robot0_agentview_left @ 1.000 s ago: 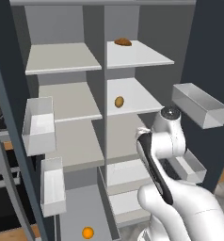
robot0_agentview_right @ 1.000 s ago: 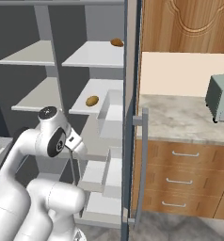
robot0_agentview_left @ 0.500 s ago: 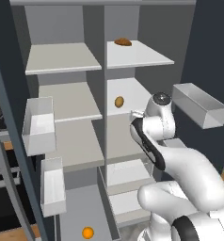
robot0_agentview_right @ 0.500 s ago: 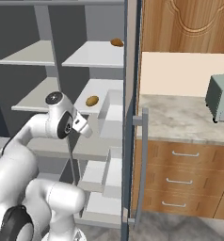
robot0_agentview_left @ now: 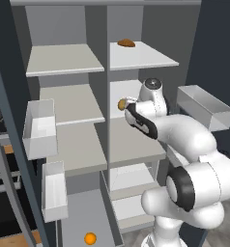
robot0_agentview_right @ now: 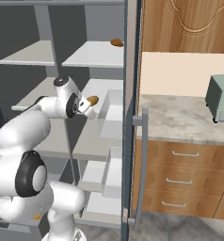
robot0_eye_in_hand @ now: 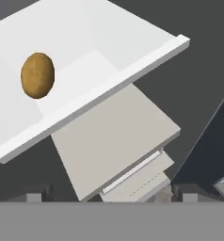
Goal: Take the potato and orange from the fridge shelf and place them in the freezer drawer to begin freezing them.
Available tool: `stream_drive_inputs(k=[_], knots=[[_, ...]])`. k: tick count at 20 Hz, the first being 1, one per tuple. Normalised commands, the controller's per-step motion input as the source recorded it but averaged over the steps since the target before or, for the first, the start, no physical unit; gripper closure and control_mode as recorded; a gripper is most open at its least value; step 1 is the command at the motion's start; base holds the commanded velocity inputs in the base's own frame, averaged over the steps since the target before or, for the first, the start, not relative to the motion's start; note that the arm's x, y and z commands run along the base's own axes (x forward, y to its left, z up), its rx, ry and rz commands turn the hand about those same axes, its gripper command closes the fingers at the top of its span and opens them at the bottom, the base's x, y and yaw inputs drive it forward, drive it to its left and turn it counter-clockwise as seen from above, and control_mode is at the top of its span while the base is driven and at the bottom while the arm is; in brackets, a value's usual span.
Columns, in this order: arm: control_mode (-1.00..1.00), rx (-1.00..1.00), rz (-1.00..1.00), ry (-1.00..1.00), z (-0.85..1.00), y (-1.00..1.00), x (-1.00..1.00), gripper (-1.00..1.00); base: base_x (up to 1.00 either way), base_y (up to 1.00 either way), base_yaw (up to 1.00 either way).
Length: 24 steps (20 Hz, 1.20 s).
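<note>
The orange [robot0_agentview_left: 90, 238] lies nearest, down in the freezer drawer [robot0_agentview_left: 80, 212]. My hand [robot0_agentview_right: 88, 108] is spread wide and empty (raised to the middle fridge shelf [robot0_eye_in_hand: 100, 70]), just beside the potato [robot0_eye_in_hand: 37, 75] resting there. Farther up, a darker lump [robot0_agentview_left: 126, 43] sits on the top shelf.

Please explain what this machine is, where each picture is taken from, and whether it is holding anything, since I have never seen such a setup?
It is a white robot arm on a driving base, facing an open fridge. Two cameras on the base look over it from behind, left and right; a third sits on its hand. The potato lies on a middle shelf, and a darker lump on the top shelf. The orange already lies in the freezer drawer below. The claw is near the potato, open, holding nothing.
</note>
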Motion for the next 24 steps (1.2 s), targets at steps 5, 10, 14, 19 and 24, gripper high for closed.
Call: stream_drive_inputs(k=[5, 10, 14, 19, 24], knots=[[-1.00, 0.00, 0.00, -0.01, 0.00, 0.22, 0.77, -1.00, 0.00, 0.00, 0.00], [-1.00, 0.00, 0.02, 0.00, 0.00, 0.07, 0.52, -1.00, 0.00, 0.00, 0.00], [-1.00, 0.00, 0.03, 0.00, -0.15, 0.00, 0.42, -1.00, 0.00, 0.00, 0.00], [-1.00, 0.00, 0.01, 0.00, -0.41, 0.04, 0.55, -1.00, 0.00, 0.00, 0.00], [-1.00, 0.00, 0.01, 0.00, -0.24, 0.04, 0.46, -1.00, 0.00, 0.00, 0.00]])
